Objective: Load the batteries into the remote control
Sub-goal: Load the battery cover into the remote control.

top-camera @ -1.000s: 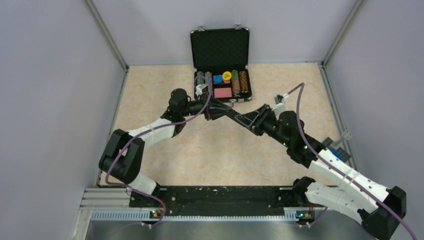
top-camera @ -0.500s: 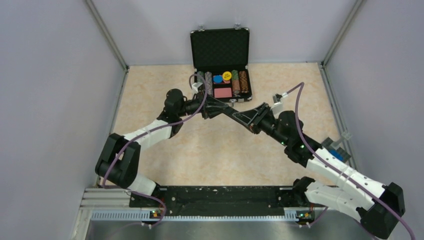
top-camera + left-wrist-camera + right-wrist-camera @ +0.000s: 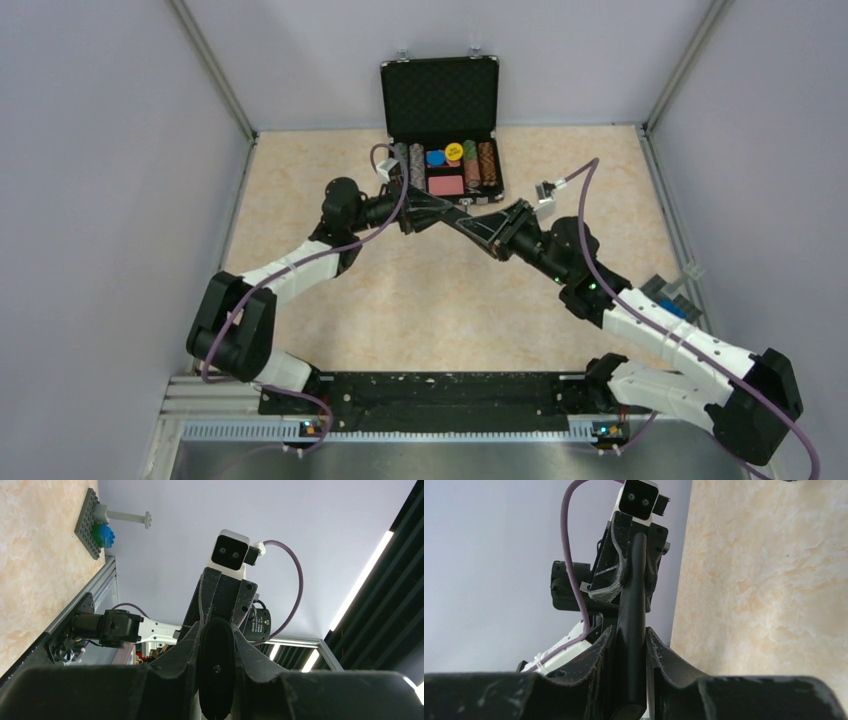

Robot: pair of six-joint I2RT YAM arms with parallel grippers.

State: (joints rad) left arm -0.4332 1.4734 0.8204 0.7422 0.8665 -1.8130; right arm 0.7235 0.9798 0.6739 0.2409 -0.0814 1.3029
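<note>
The remote control (image 3: 633,597) is hanging above the counter (image 3: 320,170), near its middle. The left claw (image 3: 216,630) and right claw (image 3: 630,642) are each clamping an end. Opposed pulling or twisting risks wrenching it loose. No batteries are showing.

Top view: fixed high above and behind the arm bases, looking down on the whole counter (image 3: 330,290); the remote control (image 3: 462,222) shows small, just above mid-frame.
Left wrist view: sits just behind the left pincer (image 3: 216,630), very near the remote control, sighting along it at the right wrist camera (image 3: 229,550); the counter runs down its left edge.
Right wrist view: sits just behind the right pincer (image 3: 630,632), equally near the remote control, sighting along it the opposite way at the left wrist camera (image 3: 639,495); the counter fills its right side.
Shared: all three see the remote control; the wrist views face each other across it.
</note>
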